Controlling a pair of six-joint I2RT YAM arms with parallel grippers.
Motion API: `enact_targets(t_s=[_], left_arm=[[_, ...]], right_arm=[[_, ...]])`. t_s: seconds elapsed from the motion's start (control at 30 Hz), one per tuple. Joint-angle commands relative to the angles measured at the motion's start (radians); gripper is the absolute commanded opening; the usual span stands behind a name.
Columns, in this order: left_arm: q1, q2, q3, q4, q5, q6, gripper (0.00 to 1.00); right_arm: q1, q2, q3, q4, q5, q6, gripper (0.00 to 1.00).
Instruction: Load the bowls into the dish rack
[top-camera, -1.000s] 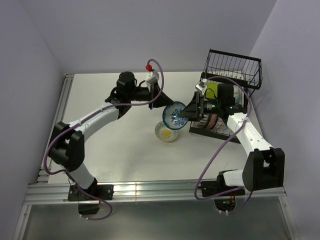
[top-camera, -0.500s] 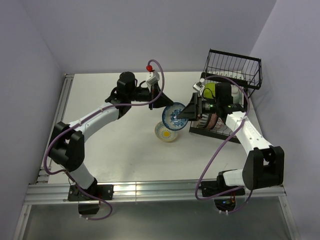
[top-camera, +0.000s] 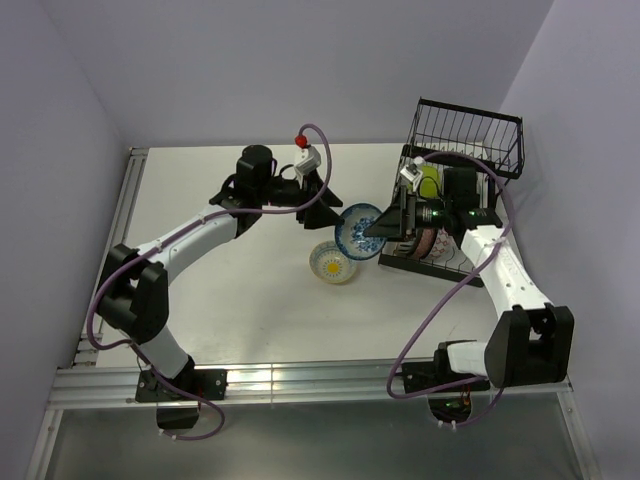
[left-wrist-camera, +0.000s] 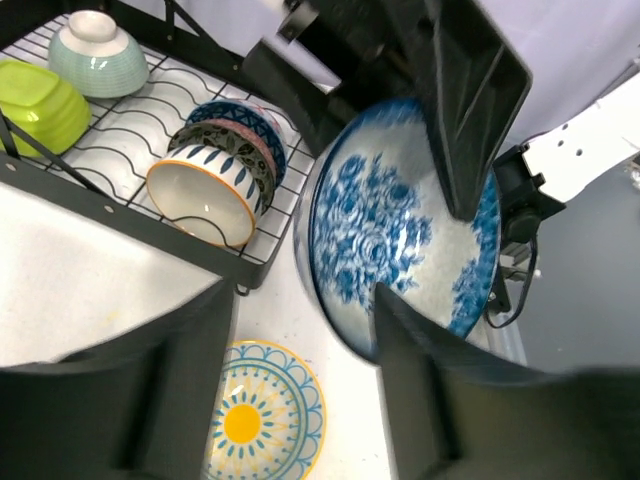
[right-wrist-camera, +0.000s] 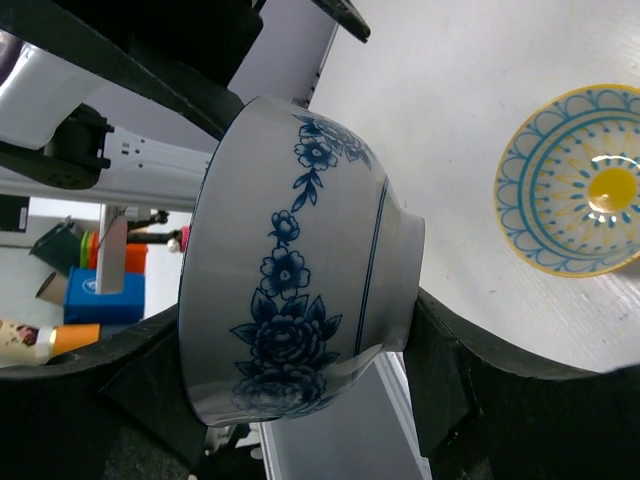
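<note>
Right jaws clenched on wall of blue-and-white bowl (top-camera: 357, 229), holding it tilted on edge above surface (top-camera: 230, 290), just beside dish rack (top-camera: 468, 130) (1 finger inside bowl, other against outside). Left jaws released, spread apart, near that bowl but off it. Below it, bowl with yellow centre (top-camera: 332, 263) sits upright on surface. In rack: 3 bowls (left-wrist-camera: 205, 195) stand on edge in slots, teal bowl (left-wrist-camera: 98, 55) upside down, lime-green dish (left-wrist-camera: 35, 105) beside it.

Motion blurs the left hand's (left-wrist-camera: 300, 310) fingers (left-wrist-camera: 150, 400). The blue-and-white bowl (right-wrist-camera: 290, 270) hides much of the right hand (top-camera: 383, 226) at its wrist camera. From above, the right arm (top-camera: 490, 255) covers most racked bowls (top-camera: 427, 243).
</note>
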Motion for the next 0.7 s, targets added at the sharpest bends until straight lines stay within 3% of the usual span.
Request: enact_targets(t_s=[0.0,0.07,0.13,0.17,0.3,0.43,0.53,0.67], left_arm=[[0.003,-0.061,0.024,-0.01,-0.02,0.02,0.66],[0.003,-0.07,0.019,-0.017,-0.032,0.023,0.79],[0.003,-0.08,0.021,-0.036,-0.044,0.041,0.83],[0.003,-0.083,0.027,-0.048,-0.055,0.051,0.91],[0.001,-0.075,0.067,-0.172,-0.104,0.103,0.99],[0.003,-0.089,0.084,-0.208,-0.161,0.121,1.0],[0.003,-0.09,0.105,-0.262,-0.194,0.114,1.0],[0.003,-0.06,0.189,-0.35,-0.309,0.005,1.0]], right_arm=[[-0.045,-0.065,0.027,-0.037,-0.027,-0.045,0.0],[-0.079,-0.08,0.025,-0.097,-0.028,-0.096,0.0],[-0.128,-0.097,0.036,-0.161,-0.022,-0.155,0.0],[-0.146,-0.103,0.046,-0.231,-0.022,-0.185,0.0],[-0.261,-0.115,0.094,-0.437,-0.013,-0.405,0.0],[-0.346,-0.1,0.168,-0.739,0.03,-0.642,0.0],[-0.39,-0.088,0.207,-0.835,0.094,-0.781,0.0],[-0.493,-0.098,0.293,-0.864,0.166,-0.814,0.0]])
